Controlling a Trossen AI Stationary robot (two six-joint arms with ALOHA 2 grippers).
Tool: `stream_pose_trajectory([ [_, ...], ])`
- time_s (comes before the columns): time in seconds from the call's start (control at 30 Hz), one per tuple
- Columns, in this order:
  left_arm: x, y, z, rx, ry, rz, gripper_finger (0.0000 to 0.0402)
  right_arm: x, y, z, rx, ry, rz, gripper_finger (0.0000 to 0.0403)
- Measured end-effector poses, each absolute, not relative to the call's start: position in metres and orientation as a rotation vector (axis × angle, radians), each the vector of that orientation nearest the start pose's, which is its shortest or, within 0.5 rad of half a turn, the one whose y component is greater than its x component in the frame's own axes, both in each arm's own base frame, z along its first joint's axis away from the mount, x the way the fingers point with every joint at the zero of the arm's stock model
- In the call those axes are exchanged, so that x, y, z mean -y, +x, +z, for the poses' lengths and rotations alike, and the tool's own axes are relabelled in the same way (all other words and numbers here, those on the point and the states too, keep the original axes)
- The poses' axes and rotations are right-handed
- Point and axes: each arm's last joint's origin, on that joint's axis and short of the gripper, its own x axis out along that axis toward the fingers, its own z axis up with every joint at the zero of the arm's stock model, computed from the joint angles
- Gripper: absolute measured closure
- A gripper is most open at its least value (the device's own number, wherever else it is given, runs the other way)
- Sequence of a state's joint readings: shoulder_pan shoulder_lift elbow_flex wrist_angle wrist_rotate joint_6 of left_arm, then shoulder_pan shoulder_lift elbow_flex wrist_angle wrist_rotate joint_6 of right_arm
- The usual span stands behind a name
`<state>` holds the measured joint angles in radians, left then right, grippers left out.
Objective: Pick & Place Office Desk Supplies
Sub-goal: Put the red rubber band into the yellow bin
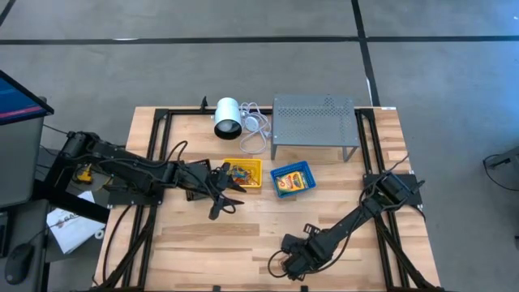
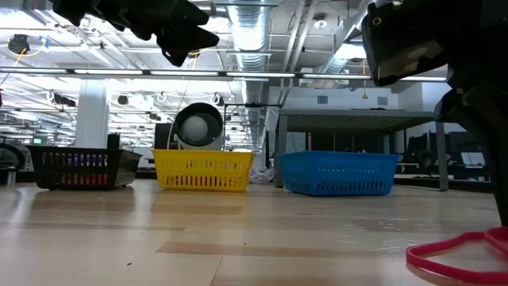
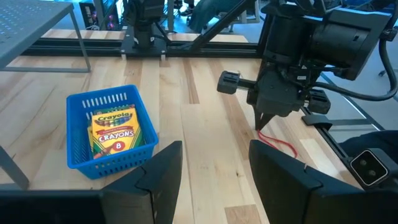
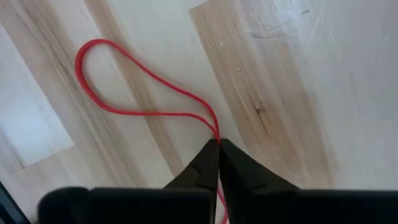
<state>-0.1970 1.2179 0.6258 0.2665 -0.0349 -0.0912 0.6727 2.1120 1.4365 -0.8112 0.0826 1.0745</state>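
A red rubber band point(image 4: 118, 87) lies on the wooden table near its front edge, also seen in the low view as a red loop point(image 2: 452, 258). My right gripper point(image 4: 218, 148) points down onto it and is shut on it. My left gripper point(image 3: 214, 165) hovers open above the table's middle, near the yellow tray point(image 1: 243, 173). A blue tray point(image 3: 109, 130) holds a yellow-and-green crayon box point(image 3: 115, 130). My right gripper pinches the red rubber band between its two fingertips at one end of the loop point(image 4: 216, 134), where both strands run together. The fingers come from above, pointing down. The rest of the loop lies slack on the table.
A grey perforated metal rack point(image 1: 315, 122) and a white cylinder point(image 1: 227, 118) with a white cable stand at the table's far side. A black tray point(image 2: 75, 167) shows in the low view. Bare wood lies between the trays and the front edge.
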Motion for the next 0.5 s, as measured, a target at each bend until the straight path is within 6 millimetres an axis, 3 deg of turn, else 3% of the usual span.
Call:
stream_pose_trajectory([
  [0.27, 0.049, 0.252, 0.233, -0.331, -0.053, -0.146, 0.0219, -0.242, 0.308, 0.132, -1.433, 0.325, -0.312, 0.0401],
  [0.5, 0.049, 0.252, 0.233, -0.333, -0.052, -0.147, 0.0219, -0.239, 0.300, 0.158, -1.424, 0.269, -0.367, 0.0402],
])
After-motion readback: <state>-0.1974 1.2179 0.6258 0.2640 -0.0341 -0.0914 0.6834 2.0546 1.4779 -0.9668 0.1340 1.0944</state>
